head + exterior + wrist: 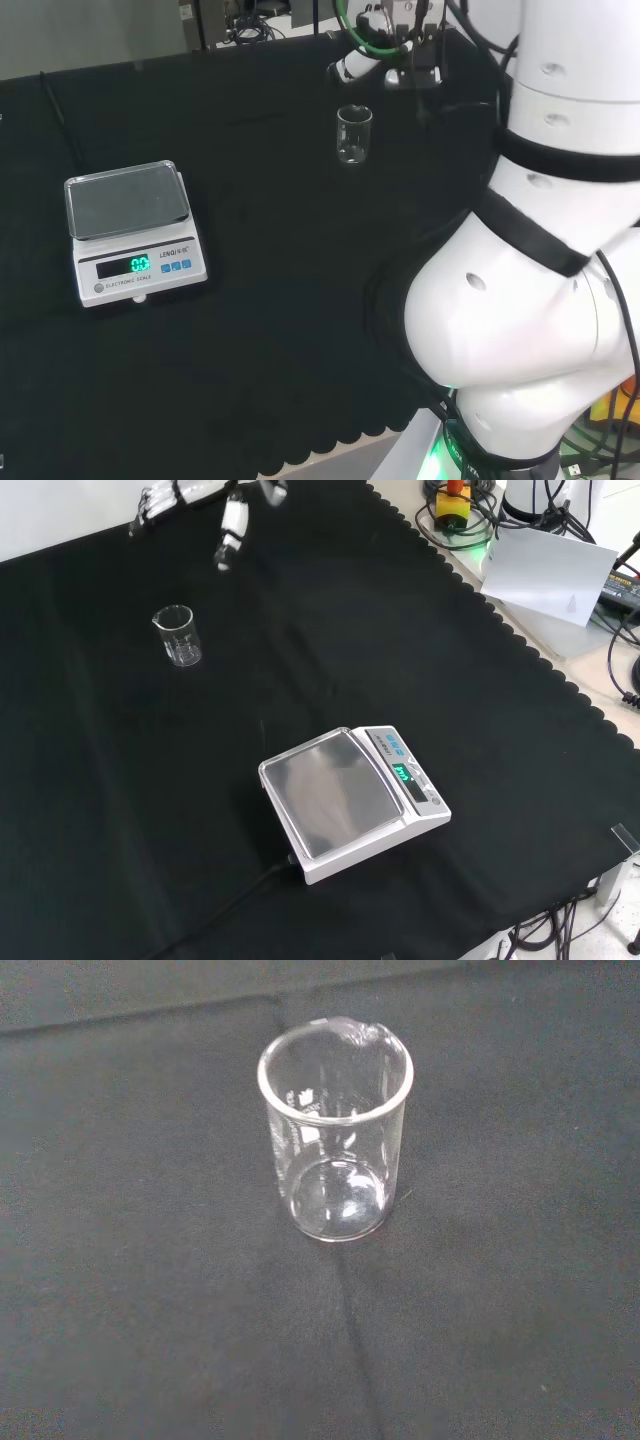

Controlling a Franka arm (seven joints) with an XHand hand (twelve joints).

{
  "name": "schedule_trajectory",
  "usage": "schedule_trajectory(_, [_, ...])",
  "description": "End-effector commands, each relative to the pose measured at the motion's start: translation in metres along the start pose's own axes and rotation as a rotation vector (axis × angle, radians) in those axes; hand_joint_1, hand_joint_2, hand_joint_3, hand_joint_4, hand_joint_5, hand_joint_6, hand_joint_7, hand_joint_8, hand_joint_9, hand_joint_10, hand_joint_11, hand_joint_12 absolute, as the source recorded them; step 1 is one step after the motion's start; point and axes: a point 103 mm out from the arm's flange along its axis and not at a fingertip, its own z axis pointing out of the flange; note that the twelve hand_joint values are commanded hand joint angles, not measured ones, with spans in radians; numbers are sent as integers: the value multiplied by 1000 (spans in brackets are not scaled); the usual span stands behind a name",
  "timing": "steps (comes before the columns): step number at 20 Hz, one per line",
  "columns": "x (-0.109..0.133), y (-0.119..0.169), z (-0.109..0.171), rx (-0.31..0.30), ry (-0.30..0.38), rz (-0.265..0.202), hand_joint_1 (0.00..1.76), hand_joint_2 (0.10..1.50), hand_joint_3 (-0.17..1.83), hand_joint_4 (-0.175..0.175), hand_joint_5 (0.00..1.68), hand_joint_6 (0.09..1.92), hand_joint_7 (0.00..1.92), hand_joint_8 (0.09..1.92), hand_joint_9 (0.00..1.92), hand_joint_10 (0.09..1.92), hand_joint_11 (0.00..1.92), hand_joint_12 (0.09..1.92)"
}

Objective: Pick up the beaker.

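Glass beaker (335, 1140) stands upright and empty on the desk (300, 630), apart from my spread hand (190, 495); thin, light, slick and breakable, I judge it best wrapped around its mid-wall.

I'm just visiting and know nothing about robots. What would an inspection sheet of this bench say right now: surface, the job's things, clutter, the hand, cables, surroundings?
Surface: black cloth covers the bench, scalloped along its edge.
Job's things: one clear glass beaker, upright on the cloth, looks empty, untouched.
Clutter: a white scale with a metal pan and lit green display, standing apart from the beaker.
Hand: the hand hangs above the cloth beyond the beaker in the front view, fingers relaxed, holding nothing.
Cables: a black lead runs from the scale across the cloth; more cables lie off the bench at the front view's right.
Surroundings: the arm's white links at the head view's right; a white sheet beside the bench.
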Motion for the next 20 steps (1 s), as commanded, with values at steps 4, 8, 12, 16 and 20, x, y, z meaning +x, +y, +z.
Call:
schedule_trajectory(4, [-8, 67, 44, 32, 46, 2, 487, 689, 184, 20, 66, 87, 0, 518, 75, 811, 0, 1277])
schedule_trajectory(8, [-7, 68, 56, 55, 36, -3, 487, 690, 182, 20, 65, 87, 0, 514, 73, 811, 0, 1274])
schedule_trajectory(12, [-8, 71, 66, 79, 34, -1, 487, 691, 181, 20, 64, 87, 0, 512, 72, 811, 0, 1270])
schedule_trajectory(16, [-10, 77, 80, 103, 37, 2, 487, 692, 179, 20, 63, 87, 0, 510, 71, 811, 0, 1267])
schedule_trajectory(20, [-9, 83, 92, 120, 37, 0, 486, 693, 178, 20, 62, 87, 0, 509, 70, 812, 0, 1264])
